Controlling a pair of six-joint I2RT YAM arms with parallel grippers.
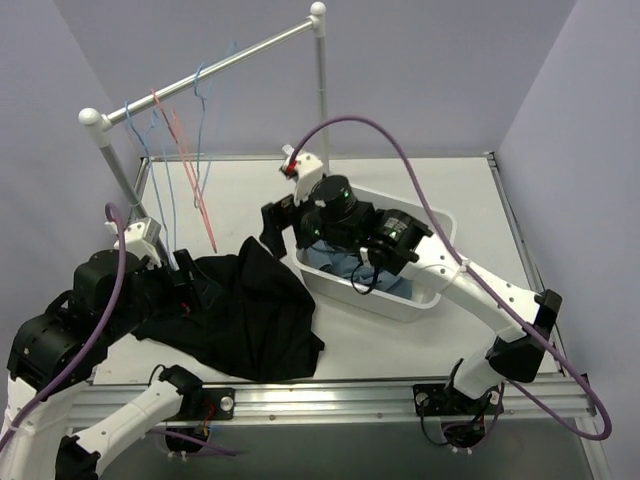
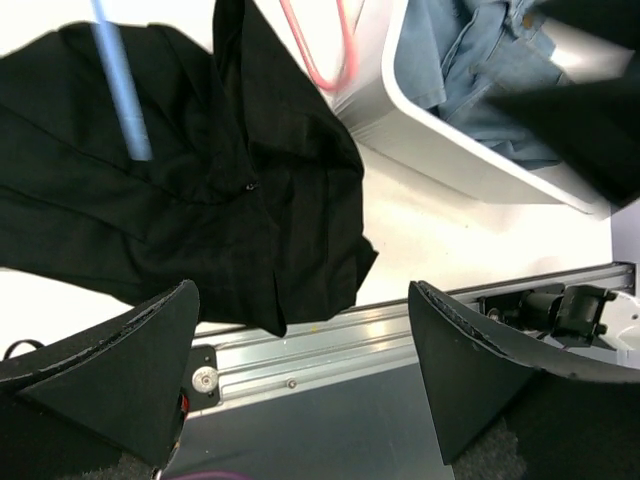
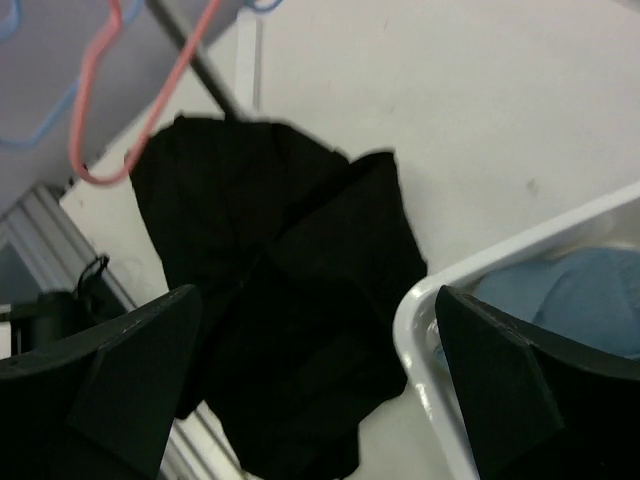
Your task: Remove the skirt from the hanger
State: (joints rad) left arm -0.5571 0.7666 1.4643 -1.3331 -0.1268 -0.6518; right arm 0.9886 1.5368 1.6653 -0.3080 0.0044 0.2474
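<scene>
Toward the near-left corner of the bench, the black pleated skirt lies crumpled flat, its lower hem reaching the near edge. One light-blue hanger hangs from the rack bar down to the skirt's left part; whether it is caught in the fabric cannot be told. Over the skirt the left gripper hovers with jaws wide, holding nothing. Above the skirt's right edge the right gripper is likewise wide and holds nothing, just beside the white tub, which contains a blue denim garment.
</scene>
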